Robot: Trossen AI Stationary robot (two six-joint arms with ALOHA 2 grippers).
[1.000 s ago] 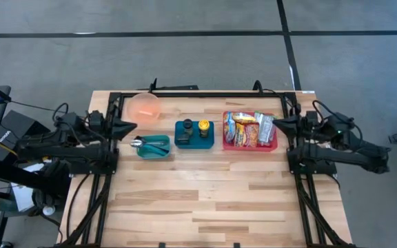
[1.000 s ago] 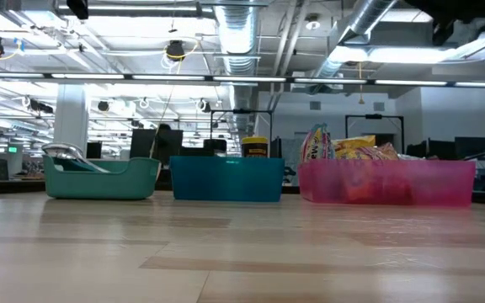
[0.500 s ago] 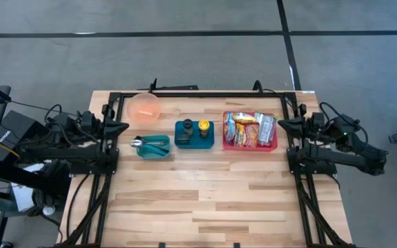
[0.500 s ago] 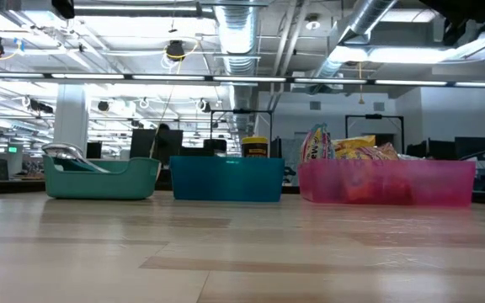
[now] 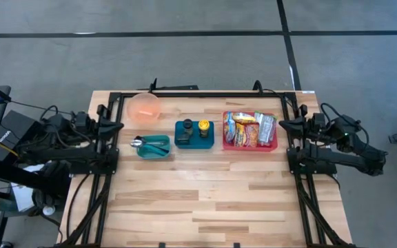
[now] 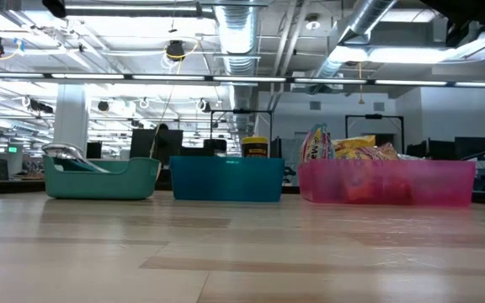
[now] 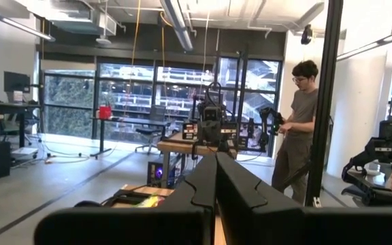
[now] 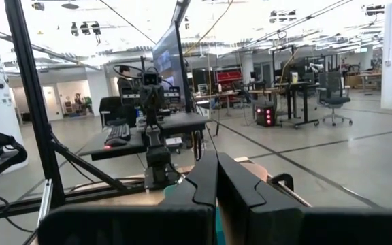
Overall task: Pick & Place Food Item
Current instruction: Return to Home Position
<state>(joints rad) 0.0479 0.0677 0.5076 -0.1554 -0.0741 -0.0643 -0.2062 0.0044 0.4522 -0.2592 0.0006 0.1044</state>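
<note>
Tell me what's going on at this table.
Nothing is being handled right now. The left gripper and right gripper sit at the left and right edges of the table, both shut and empty. Three bins stand in a row. The green bin holds a spoon, the blue bin holds two jars, and the pink bin is full of snack packs. An orange bowl sits beyond the green bin.

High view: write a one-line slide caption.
Green bin, blue bin, pink bin and bowl on table; left gripper, right gripper parked at edges.
</note>
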